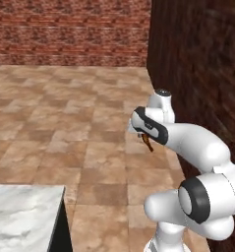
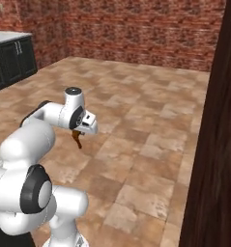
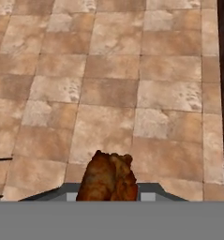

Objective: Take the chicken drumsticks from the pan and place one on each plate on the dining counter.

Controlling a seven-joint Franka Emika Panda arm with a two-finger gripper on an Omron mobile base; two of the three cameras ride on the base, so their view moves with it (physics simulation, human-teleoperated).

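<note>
One orange-brown chicken drumstick [image 3: 108,178] hangs in my gripper [image 1: 146,139], which is shut on it above the tiled floor. In the right base view the drumstick [image 2: 79,139] dangles under the gripper [image 2: 78,134], its thin end pointing down. The drumstick [image 1: 148,142] is partly covered by the hand in the left base view. A marble countertop corner [image 1: 20,211] lies at the lower left, well away from the gripper; whether it is the dining counter I cannot tell. The pan, the plates and the other drumstick are out of view.
A tall dark wood wall [image 1: 197,59] stands close on the arm's right side [image 2: 218,144]. Black cabinets [image 2: 10,58] with a pale top sit at the far left. Brick walls [image 1: 70,34] close the room, with open tiled floor [image 2: 151,120] ahead.
</note>
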